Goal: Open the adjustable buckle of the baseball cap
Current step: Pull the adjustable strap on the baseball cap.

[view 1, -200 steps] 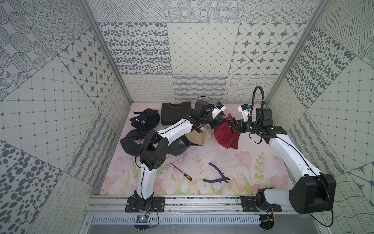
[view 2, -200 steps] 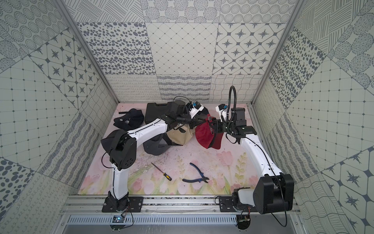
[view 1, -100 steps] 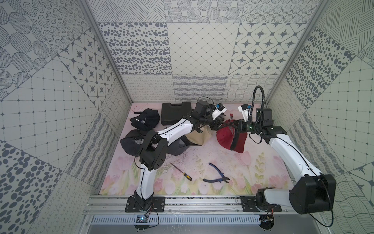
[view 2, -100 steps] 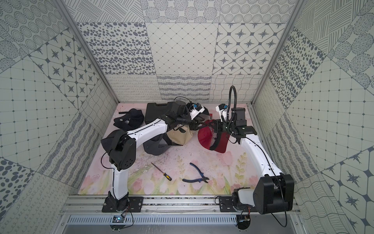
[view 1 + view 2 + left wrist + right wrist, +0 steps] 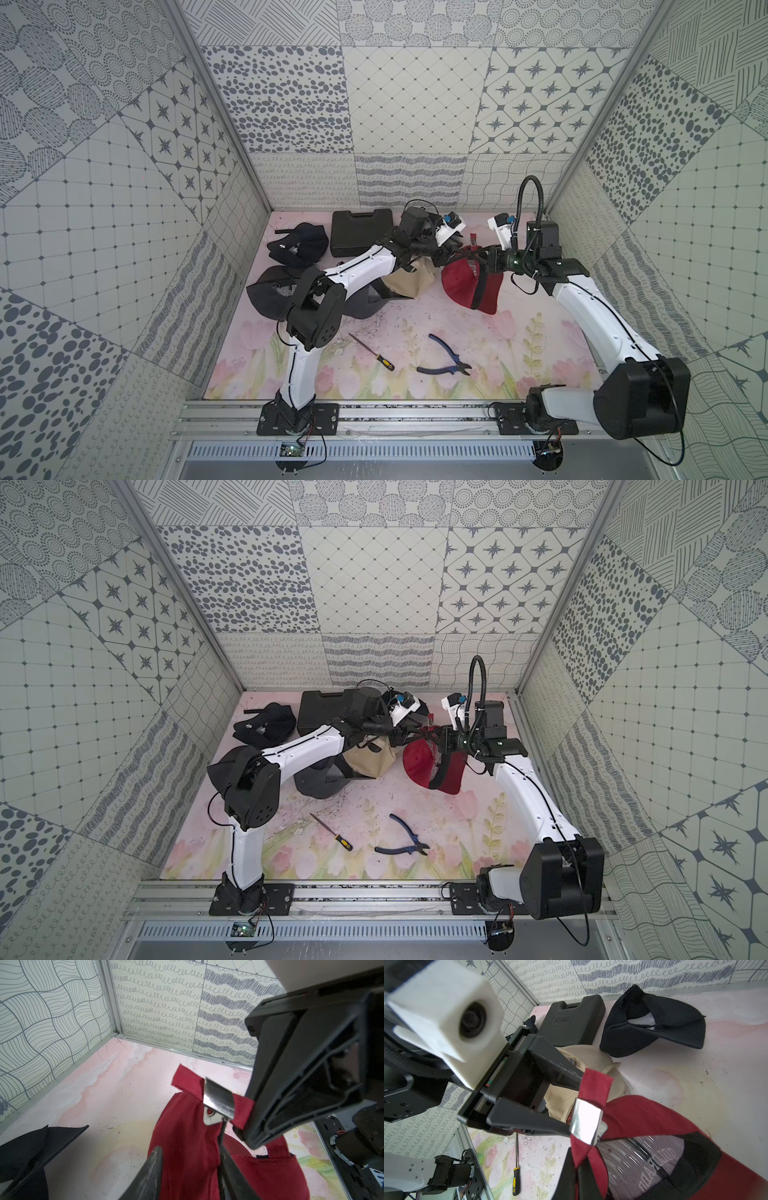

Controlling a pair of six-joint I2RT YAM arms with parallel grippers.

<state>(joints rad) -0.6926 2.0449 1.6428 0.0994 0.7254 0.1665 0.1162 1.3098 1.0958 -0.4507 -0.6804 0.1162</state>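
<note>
- Hanging by its rear strap (image 5: 596,1084) toward the back of the tabletop (image 5: 415,332), the red baseball cap (image 5: 469,286) sits between the two arms in both top views. I cannot tell whether its lowest edge brushes the surface.
- Metal buckle (image 5: 586,1124) is uppermost on the strap, with the strap tail threaded through and standing out beyond it. Whether the clasp flap is fully lifted is not clear.
- Right gripper (image 5: 577,1167): jaws pressed together, pinching the strap just below the buckle and carrying the cap.
- Left gripper (image 5: 576,1105): jaws spread and holding nothing. One tip stands clear of the strap tail, the other lies against the buckle's edge.
- Assessment: the step in hand appears to be freeing the clasp. The left jaws should catch the flap's free edge, not the cloth, and lever it away from the strap. The right grip should keep the strap taut, because slack would let the buckle twist away.
- Surroundings: a beige cap (image 5: 409,280) lies just beside, and a screwdriver (image 5: 374,353) and pliers (image 5: 444,361) lie well apart, nearer the rail.
</note>
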